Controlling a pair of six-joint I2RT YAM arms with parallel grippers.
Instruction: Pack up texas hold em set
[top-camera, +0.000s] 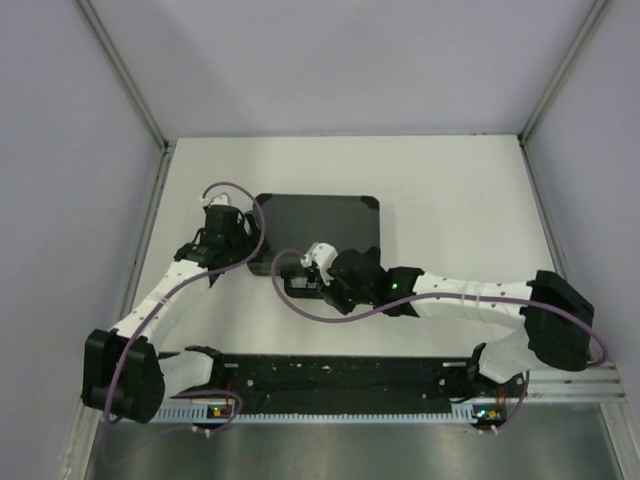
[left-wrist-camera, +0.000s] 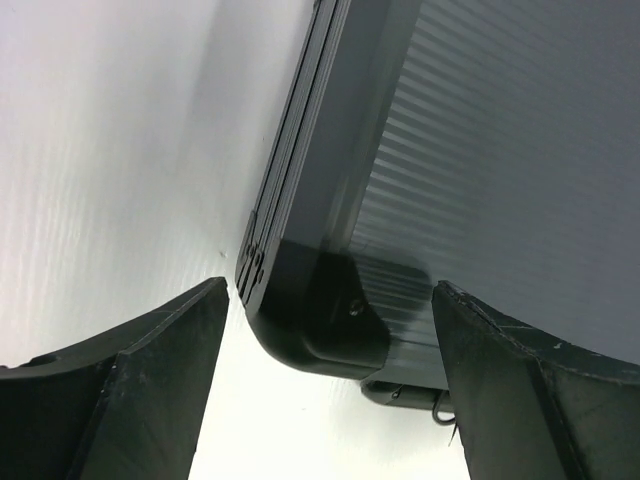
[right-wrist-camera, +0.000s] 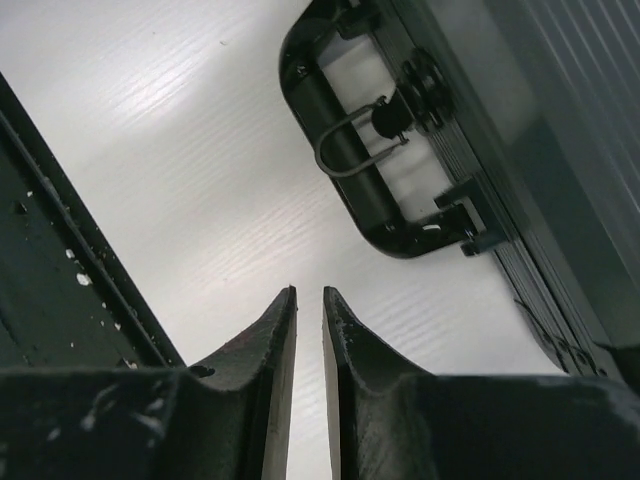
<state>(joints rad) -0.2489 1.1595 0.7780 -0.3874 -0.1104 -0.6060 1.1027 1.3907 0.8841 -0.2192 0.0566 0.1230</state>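
Observation:
The black hard case (top-camera: 320, 228) lies closed and flat on the white table. Its chips, card boxes, buttons and red triangle are out of view. My left gripper (top-camera: 243, 246) is open at the case's near left corner; in the left wrist view the corner (left-wrist-camera: 320, 320) sits between the spread fingers (left-wrist-camera: 150, 370) of the gripper (left-wrist-camera: 328, 290), untouched. My right gripper (top-camera: 297, 281) is at the case's near edge, by the handle (right-wrist-camera: 340, 170). In the right wrist view that gripper (right-wrist-camera: 309, 292) is shut with a thin slit, holding nothing, just short of the handle, and the case (right-wrist-camera: 560, 150) fills the right side.
A black rail (top-camera: 340, 375) runs along the near table edge between the arm bases; it also shows in the right wrist view (right-wrist-camera: 60, 250). Grey walls (top-camera: 60, 150) enclose the table on the left, right and back. A latch (right-wrist-camera: 470, 225) sits beside the handle.

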